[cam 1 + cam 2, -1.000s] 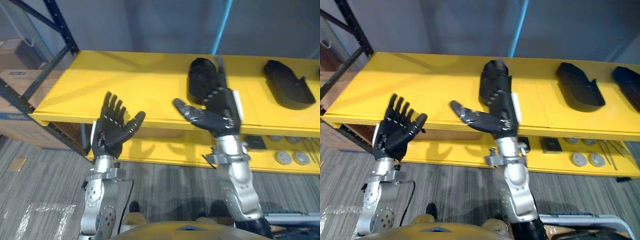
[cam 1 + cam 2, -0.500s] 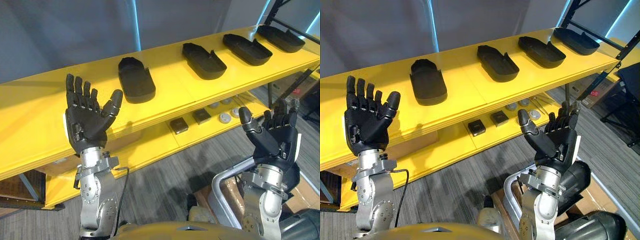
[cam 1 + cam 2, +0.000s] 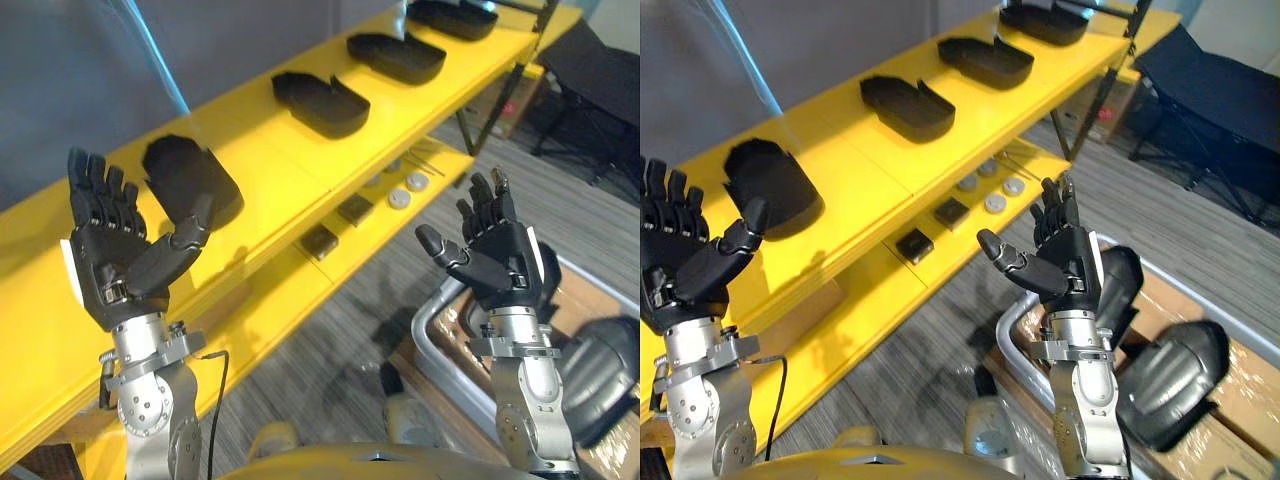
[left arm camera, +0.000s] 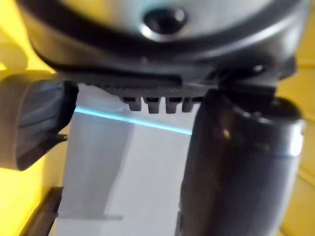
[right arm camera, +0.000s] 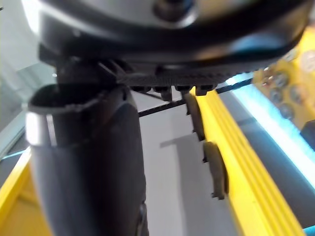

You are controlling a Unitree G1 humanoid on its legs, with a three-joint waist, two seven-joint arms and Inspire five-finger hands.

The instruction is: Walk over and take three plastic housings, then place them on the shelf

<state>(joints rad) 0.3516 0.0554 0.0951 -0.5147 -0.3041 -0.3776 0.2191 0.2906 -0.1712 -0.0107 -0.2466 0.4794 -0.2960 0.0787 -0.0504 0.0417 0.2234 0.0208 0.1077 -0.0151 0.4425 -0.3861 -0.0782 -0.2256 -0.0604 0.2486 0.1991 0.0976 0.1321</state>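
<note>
Several black plastic housings lie in a row on the top yellow shelf (image 3: pixel 270 165): the nearest (image 3: pixel 190 180), one further along (image 3: pixel 320 100), and another (image 3: pixel 395 55) beyond it. My left hand (image 3: pixel 115 275) is raised, palm up, in front of the shelf and just short of the nearest housing. It is open and holds nothing. My right hand (image 3: pixel 500 270) is raised over the floor, well away from the shelf, open and empty too.
The lower yellow shelf (image 3: pixel 300 290) carries small black blocks (image 3: pixel 320 240) and round silver discs (image 3: pixel 400 198). At the lower right cardboard boxes inside a grey frame (image 3: pixel 1015 330) have more dark housings (image 3: pixel 1170 375) on top. A black cot (image 3: pixel 1220 80) stands beyond.
My right hand has drawn back from the housing it touched on the shelf. The camera has swung right, so the shelf now runs diagonally. Both hands stay open.
</note>
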